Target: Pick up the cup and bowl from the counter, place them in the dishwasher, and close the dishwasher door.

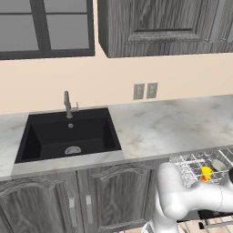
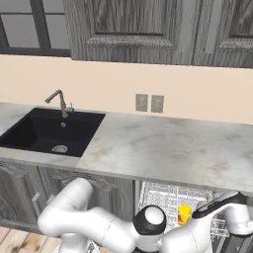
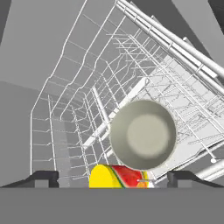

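The grey-olive bowl lies in the dishwasher's white wire rack, its pale inside facing the hand camera. The yellow cup sits in the same rack beside it, at the bottom of the hand view. My gripper is open above them, its fingertips far apart and touching neither. From the left base view the cup and bowl show in the pulled-out rack under the counter. The cup also shows beside my forearm. The dishwasher door is hidden below the arm.
A black sink with a faucet is set into the counter on the left. Dark wood-grain cabinet doors stand under it, next to the dishwasher. Wall cabinets hang overhead. My white arm reaches low across the rack's front.
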